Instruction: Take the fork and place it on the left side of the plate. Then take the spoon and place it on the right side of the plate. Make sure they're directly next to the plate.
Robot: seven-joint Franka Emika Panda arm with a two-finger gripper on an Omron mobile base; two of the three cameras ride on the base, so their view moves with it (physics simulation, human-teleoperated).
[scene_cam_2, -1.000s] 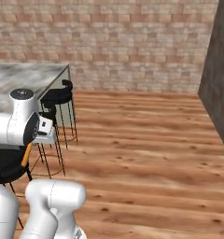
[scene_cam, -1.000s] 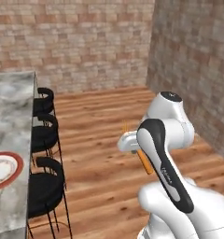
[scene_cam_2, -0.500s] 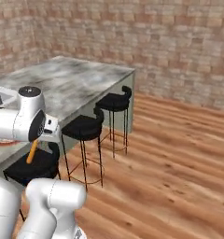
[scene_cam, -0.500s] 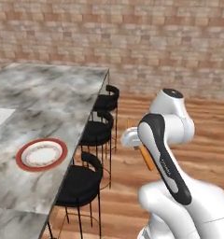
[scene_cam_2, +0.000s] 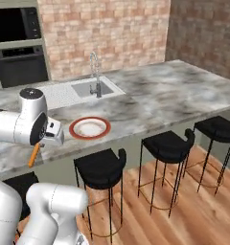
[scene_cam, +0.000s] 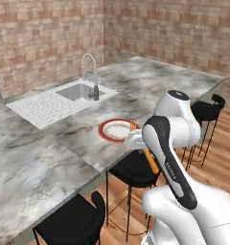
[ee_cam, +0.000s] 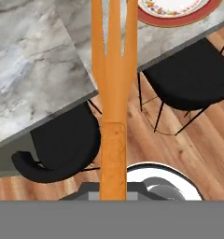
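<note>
Currently the gripper (scene_cam_2: 40,143) is clamped on the fork (ee_cam: 113,93), tines pointing forward, with the plate (ee_cam: 177,18) ahead and rightward on the worktop (scene_cam_2: 150,103).

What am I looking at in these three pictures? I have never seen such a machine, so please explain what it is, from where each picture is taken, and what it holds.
It is a white robot arm on a base that can drive, in a simulated kitchen. Two cameras ride on the base behind the arm, one to its left and one to its right. The third sits on the hand and looks along the gripper. The gripper holds the fork, a slim orange one with its tines pointing away from the hand. On the marble counter lies the plate, red-rimmed with a pale centre, and farther back a sink with a faucet. Black stools stand along the counter.
</note>
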